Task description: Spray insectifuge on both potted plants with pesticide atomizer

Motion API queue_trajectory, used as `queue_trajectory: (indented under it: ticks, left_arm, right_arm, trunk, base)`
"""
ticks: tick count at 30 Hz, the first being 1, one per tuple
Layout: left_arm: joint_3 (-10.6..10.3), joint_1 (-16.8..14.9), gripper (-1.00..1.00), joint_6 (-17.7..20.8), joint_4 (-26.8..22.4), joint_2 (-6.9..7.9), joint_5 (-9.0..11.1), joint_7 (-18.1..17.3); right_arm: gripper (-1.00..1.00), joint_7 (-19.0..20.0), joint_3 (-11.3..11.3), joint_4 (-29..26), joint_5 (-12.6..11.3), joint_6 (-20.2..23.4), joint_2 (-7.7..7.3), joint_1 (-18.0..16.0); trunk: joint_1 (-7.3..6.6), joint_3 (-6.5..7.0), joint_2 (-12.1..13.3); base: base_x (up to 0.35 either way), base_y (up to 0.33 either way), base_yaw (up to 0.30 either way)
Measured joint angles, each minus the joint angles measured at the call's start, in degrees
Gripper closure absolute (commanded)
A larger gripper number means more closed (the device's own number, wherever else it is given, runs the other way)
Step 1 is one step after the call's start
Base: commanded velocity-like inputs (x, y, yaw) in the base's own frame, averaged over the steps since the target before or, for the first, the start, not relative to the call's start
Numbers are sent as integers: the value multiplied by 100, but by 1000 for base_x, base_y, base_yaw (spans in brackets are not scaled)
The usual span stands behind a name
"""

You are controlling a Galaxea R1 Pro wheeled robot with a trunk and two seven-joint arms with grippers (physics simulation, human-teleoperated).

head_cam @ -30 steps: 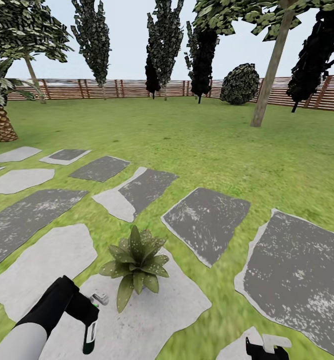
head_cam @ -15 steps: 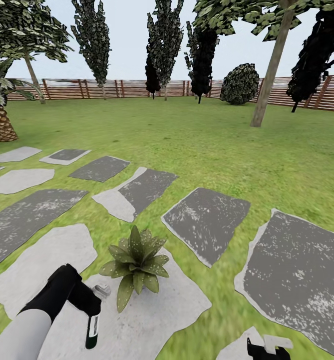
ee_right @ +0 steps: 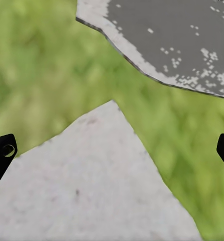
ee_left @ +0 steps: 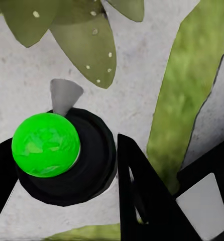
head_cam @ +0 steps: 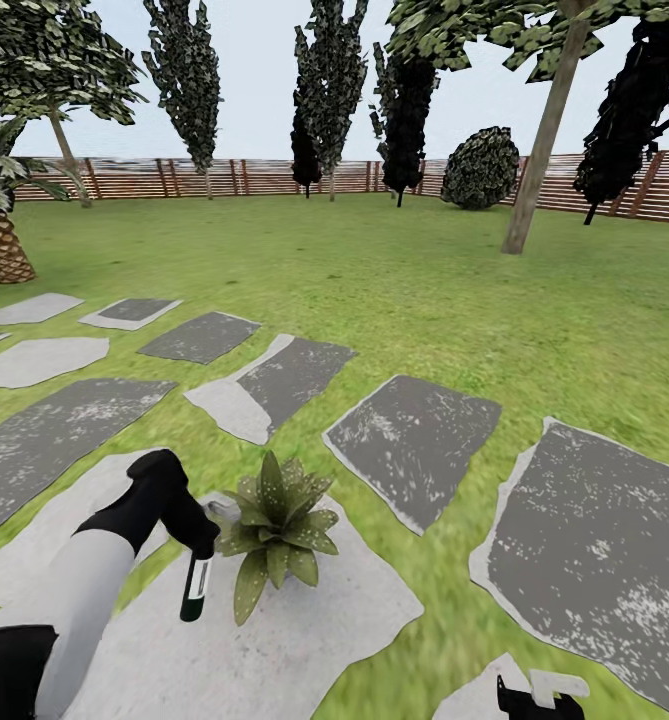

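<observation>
Since a moment ago we have swung our left end effector (head_cam: 196, 540), pinching the pesticide atomizer (head_cam: 195, 588) with its long axis near upright, closer to the potted plant (head_cam: 274, 528), which now lies just beside its nozzle on a pale stepping stone (head_cam: 304, 640)

Flat, even daylight under a pale blue-grey sky (head_cam: 254, 80), with no evident sun direction and no cast shadows on the green textured lawn (head_cam: 374, 280). Distant brown slatted fence (head_cam: 274, 177) stays crisp; nearby grass smears. In both wrist views, grass and pale grey stepping stone (ee_right: 92, 181) look soft, blurred. No glare.
</observation>
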Motion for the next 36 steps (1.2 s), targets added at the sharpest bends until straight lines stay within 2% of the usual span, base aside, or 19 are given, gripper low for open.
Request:
queue_trajectory:
  ticks: [1, 3, 5, 7, 13, 18, 26, 30, 34, 36]
  left_arm:
    - [-52, -66, 100, 7, 6, 16, -145, -184]
    - [-92, -134, 100, 4, 5, 35, -612, -634]
    - [-102, -200, 100, -31, -6, 38, -922, -728]
    - [-112, -178, 100, -55, -24, 41, -1086, -728]
    - [-109, -136, 100, -65, -58, 63, -1142, -727]
    - [-114, -156, 100, -57, -58, 54, -1142, -727]
    - [-115, -166, 100, -54, -67, 46, -1153, -727]
    - [-124, -149, 100, -54, -68, 34, -1295, -728]
    - [-164, -137, 100, -65, -62, 32, -1554, -727]
    - [-182, -139, 100, -64, -60, 32, -1591, -727]
  right_arm:
    - [-100, 0, 2, 0, 0, 0, 0, 0]
    - [-100, 0, 7, 0, 0, 0, 6, 0]
    - [-100, 0, 7, 0, 0, 0, 8, 0]
    - [-100, 0, 8, 0, 0, 0, 7, 0]
    - [-100, 0, 7, -2, 0, 0, 23, 0]
    - [-100, -3, 8, 0, 0, -2, 22, -1]
    - [-100, -2, 8, 0, 0, -1, 20, 0]
    - [-100, -1, 7, 0, 0, 0, 26, 0]
    - [-100, 0, 7, 0, 0, 0, 26, 0]
    - [-100, -1, 7, 0, -1, 0, 26, 0]
  trunk:
    - [0, 0, 0]
    - [0, 0, 0]
    - [0, 0, 0]
    - [0, 0, 0]
    - [0, 0, 0]
    - [-1, 0, 0]
    - [-3, 0, 0]
    - [0, 0, 0]
    - [0, 0, 0]
    - [0, 0, 0]
  base:
    - [0, 0, 0]
    - [0, 0, 0]
    - [0, 0, 0]
    - [0, 0, 0]
    - [5, -10, 108]
    - [97, -201, 156]
    - [249, -162, 6]
    - [71, -37, 118]
    - [7, -3, 260]
    - [1, -3, 274]
